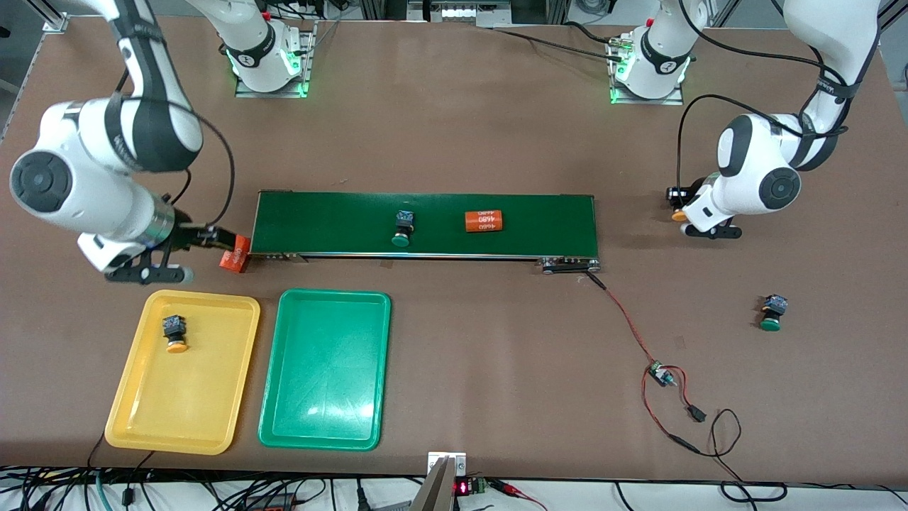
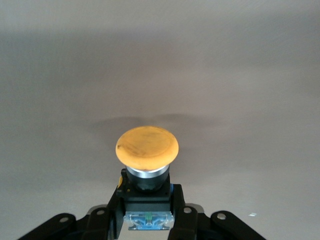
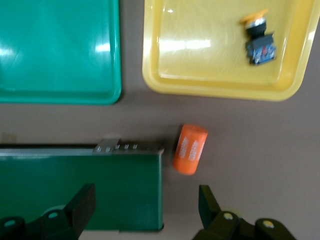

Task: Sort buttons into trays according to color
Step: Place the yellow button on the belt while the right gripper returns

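My left gripper is shut on the black-and-blue body of a yellow-orange button, low over the bare table at the left arm's end; its cap shows beside the wrist. A second yellow-orange button lies in the yellow tray. One dark green button sits on the conveyor belt, another on the table. The green tray holds nothing. My right gripper stands open over the belt's end, with nothing between its fingers.
An orange cylinder lies on the table by the belt's end, close to my right gripper; another rests on the belt. Red and black wires with a small board trail toward the front camera's edge of the table.
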Action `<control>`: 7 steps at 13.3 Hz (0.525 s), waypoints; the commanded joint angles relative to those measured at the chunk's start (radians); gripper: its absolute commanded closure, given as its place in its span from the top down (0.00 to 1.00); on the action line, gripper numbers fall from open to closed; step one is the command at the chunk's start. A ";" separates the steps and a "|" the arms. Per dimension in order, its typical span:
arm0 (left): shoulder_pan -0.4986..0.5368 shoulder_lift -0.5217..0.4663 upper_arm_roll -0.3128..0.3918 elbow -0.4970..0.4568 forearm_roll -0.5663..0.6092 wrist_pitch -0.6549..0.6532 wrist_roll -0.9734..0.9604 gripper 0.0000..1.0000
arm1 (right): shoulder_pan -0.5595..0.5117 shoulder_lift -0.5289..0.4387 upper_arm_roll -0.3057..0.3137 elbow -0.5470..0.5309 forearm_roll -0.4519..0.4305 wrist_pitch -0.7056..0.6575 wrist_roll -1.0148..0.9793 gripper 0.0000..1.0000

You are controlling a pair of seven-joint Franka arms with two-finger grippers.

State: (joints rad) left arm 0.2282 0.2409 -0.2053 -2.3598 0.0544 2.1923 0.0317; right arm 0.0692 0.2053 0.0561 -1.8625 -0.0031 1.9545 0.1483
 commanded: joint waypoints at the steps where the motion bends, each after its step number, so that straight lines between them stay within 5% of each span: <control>1: -0.097 -0.012 0.000 0.170 -0.033 -0.164 0.007 0.17 | -0.011 -0.122 0.019 -0.113 0.018 0.011 0.013 0.92; 4: -0.260 0.046 -0.014 0.385 -0.085 -0.305 -0.095 0.18 | -0.029 -0.286 0.060 -0.272 0.020 0.011 0.039 0.94; 7: -0.349 0.142 -0.016 0.480 -0.305 -0.277 -0.206 0.22 | -0.031 -0.386 0.103 -0.369 0.022 0.020 0.053 0.95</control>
State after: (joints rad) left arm -0.0700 0.2802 -0.2296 -1.9852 -0.1544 1.9201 -0.1369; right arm 0.0579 -0.0824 0.1227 -2.1335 -0.0006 1.9538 0.1817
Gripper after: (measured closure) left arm 0.595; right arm 0.048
